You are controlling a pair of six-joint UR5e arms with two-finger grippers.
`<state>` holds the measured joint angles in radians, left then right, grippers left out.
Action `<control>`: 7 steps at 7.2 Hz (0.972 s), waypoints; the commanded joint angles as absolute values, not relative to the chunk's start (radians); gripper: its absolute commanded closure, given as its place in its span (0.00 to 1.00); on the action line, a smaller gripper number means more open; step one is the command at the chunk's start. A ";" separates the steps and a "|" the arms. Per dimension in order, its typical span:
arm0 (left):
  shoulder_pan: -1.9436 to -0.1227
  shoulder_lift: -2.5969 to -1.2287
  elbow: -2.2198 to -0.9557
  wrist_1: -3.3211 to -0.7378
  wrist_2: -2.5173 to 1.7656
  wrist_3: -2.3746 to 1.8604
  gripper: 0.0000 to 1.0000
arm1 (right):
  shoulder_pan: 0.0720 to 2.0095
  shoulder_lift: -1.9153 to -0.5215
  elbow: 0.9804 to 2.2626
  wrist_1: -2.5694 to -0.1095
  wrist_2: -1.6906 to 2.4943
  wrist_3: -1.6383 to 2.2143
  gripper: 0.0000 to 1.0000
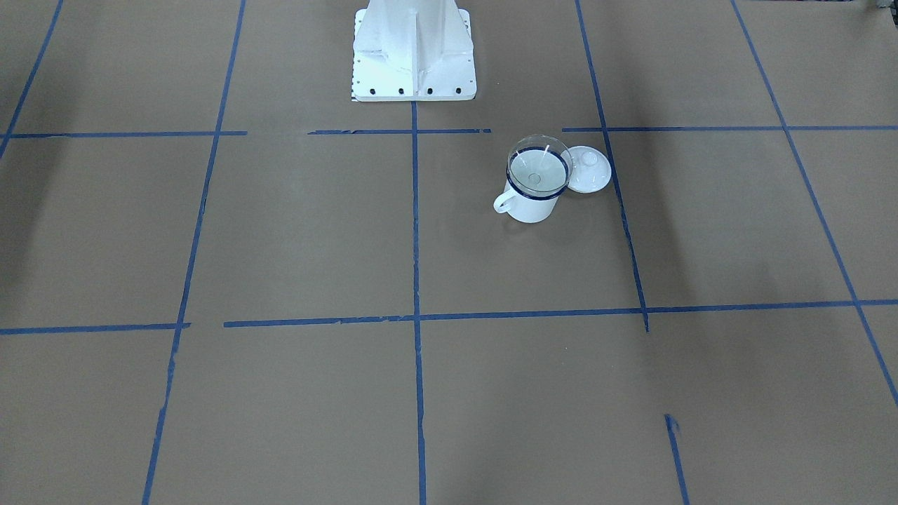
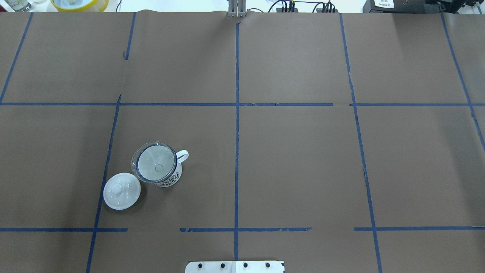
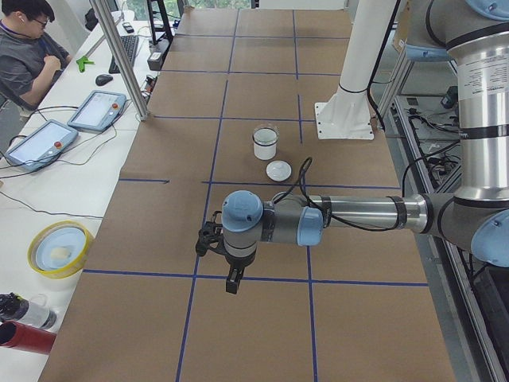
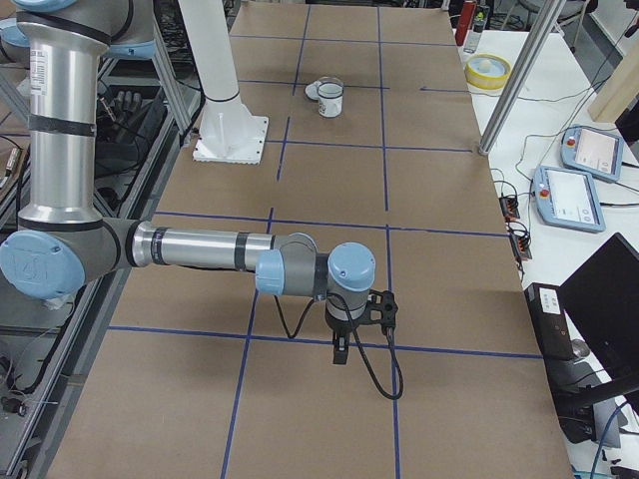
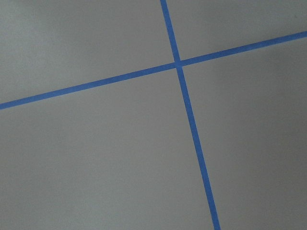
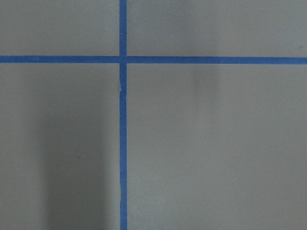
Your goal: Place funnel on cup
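Note:
The clear funnel (image 1: 539, 163) sits mouth up in the white mug, the cup (image 1: 531, 208), with its spout down inside. Both also show in the overhead view, the funnel (image 2: 155, 167) on the cup (image 2: 173, 179), whose handle points right. My left gripper (image 3: 231, 284) shows only in the exterior left view, pointing down over the table's left end, far from the cup (image 3: 264, 148). My right gripper (image 4: 340, 354) shows only in the exterior right view, far from the cup (image 4: 330, 101). I cannot tell whether either is open or shut. Both wrist views show only paper and tape.
A round white knobbed lid (image 2: 122, 190) lies on the table touching or just beside the cup; it also shows in the front view (image 1: 589, 170). The white robot base (image 1: 414, 49) stands near it. Brown paper with blue tape lines covers the table. An operator (image 3: 28, 48) sits at the far side.

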<state>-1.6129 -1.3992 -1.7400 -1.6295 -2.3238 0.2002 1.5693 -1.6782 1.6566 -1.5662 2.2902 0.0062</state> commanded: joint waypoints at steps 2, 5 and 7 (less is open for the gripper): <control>-1.612 -1.399 -1.723 -1.608 -2.313 0.205 0.00 | 1.569 -1.678 1.657 -1.566 2.290 0.006 0.00; -1.614 -1.399 -1.749 -1.611 -2.322 0.206 0.00 | 1.569 -1.678 1.657 -1.566 2.290 0.006 0.00; -1.615 -1.399 -1.749 -1.611 -2.322 0.206 0.00 | 1.569 -1.678 1.657 -1.566 2.290 0.006 0.00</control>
<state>-1.6146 -1.3990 -1.7482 -1.6106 -2.3224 0.2057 1.5693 -1.6782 1.6567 -1.5662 2.2902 0.0062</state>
